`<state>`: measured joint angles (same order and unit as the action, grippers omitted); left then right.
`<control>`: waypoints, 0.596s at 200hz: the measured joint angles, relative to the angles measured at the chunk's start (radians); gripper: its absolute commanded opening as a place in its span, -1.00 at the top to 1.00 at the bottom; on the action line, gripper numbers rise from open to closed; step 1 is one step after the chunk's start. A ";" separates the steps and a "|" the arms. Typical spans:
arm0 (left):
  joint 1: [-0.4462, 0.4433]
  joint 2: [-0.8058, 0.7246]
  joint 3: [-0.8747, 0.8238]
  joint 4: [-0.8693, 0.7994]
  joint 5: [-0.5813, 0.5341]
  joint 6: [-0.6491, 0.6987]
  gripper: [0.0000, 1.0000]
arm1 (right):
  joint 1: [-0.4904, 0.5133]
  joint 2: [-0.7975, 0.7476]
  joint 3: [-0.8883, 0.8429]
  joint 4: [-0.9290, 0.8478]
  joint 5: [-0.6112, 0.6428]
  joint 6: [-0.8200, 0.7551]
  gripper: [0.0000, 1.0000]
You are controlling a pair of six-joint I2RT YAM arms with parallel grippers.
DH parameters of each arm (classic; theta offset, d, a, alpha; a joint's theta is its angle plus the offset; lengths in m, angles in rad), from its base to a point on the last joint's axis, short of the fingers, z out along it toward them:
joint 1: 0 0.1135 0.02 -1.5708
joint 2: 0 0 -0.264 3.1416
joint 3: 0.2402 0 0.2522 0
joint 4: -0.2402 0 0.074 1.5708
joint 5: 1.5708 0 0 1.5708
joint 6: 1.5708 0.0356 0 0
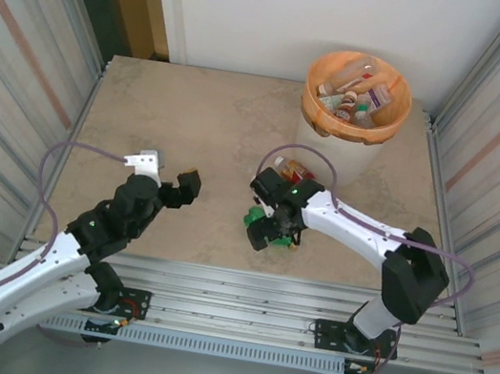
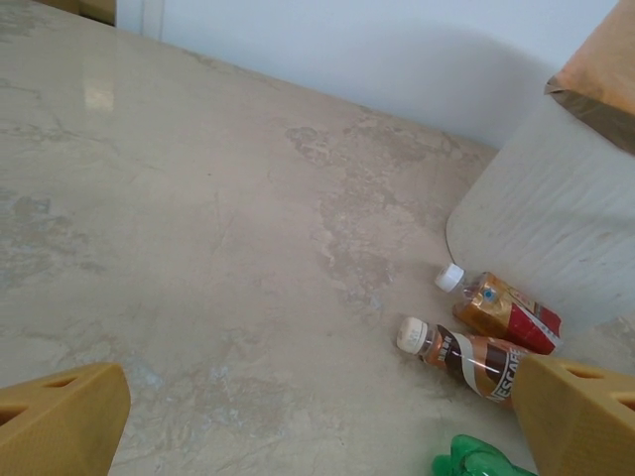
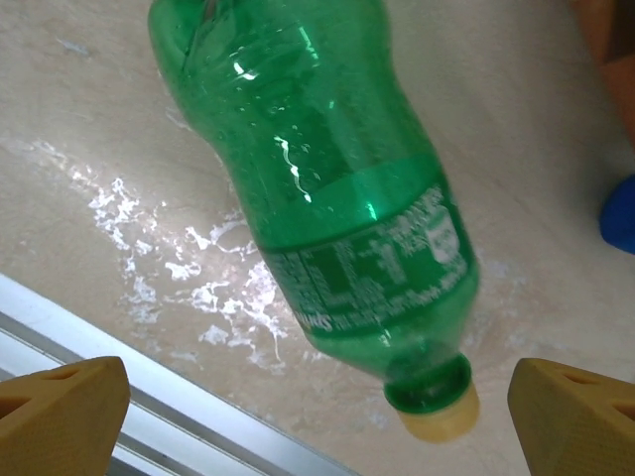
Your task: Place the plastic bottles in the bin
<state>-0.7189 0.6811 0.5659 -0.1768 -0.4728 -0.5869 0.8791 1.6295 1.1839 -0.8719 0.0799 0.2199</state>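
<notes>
We see a beige stone worktop (image 1: 192, 128) between ribbed metal walls (image 1: 20, 59). The bin (image 1: 357, 159) at the back holds bottles (image 1: 348, 98). The left pincer (image 1: 167, 173) and right pincer (image 3: 317, 412) are both apart. A green bottle (image 3: 337, 208) lies under the right one.

The green bottle (image 3: 337, 218) has a yellowish cap (image 3: 437, 416). The desk (image 1: 192, 128) is mottled beige. The bin (image 1: 357, 157) is white, its bag (image 1: 310, 101) orange. Two brown bottles (image 2: 474, 357) carry white caps (image 2: 411, 334).
</notes>
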 measured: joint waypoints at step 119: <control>0.013 -0.008 -0.018 -0.014 0.000 -0.024 -0.97 | -0.044 0.223 0.032 0.116 -0.058 -0.078 -0.54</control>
<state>-0.7059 0.6735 0.5480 -0.1905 -0.4732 -0.6113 0.8352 1.8523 1.2160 -0.7555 0.0219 0.1421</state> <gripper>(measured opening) 0.988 0.805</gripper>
